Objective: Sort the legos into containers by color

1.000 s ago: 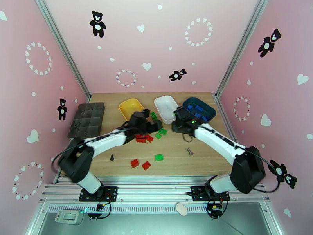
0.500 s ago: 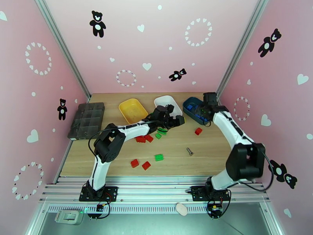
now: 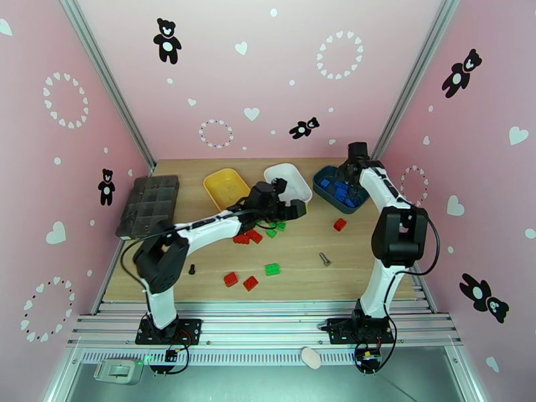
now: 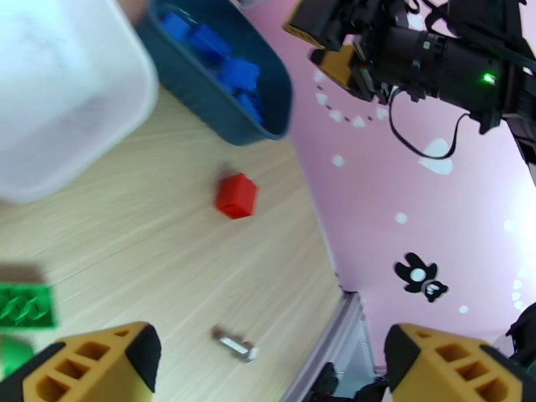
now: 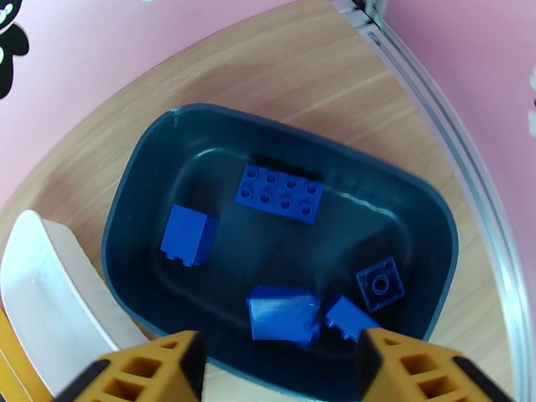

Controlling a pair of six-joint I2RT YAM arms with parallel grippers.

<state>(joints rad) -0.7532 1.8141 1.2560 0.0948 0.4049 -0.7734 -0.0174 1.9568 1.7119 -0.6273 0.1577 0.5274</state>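
My left gripper (image 3: 293, 209) hangs open and empty in front of the white tub (image 3: 289, 170), over green bricks (image 3: 275, 228). Its fingertips (image 4: 100, 360) frame a screw. My right gripper (image 3: 347, 177) is open over the teal tub (image 3: 362, 193), nothing between its fingers (image 5: 144, 370). Several blue bricks (image 5: 278, 192) lie in that teal tub (image 5: 134, 195). The yellow tub (image 3: 224, 185) stands left of the white one. Red bricks (image 3: 244, 237) and green bricks (image 3: 272, 269) are scattered on the table; one red brick (image 3: 340, 224) lies near the teal tub.
A dark grey organizer tray (image 3: 147, 204) sits at the table's left edge. Two small screws (image 3: 325, 258) (image 3: 191, 268) lie among the bricks, one also in the left wrist view as a screw (image 4: 234, 343). Pink walls close in at the back and both sides.
My right gripper swung from the table's middle to the teal tub and opened. The left gripper reached rightward, in front of the white tub.
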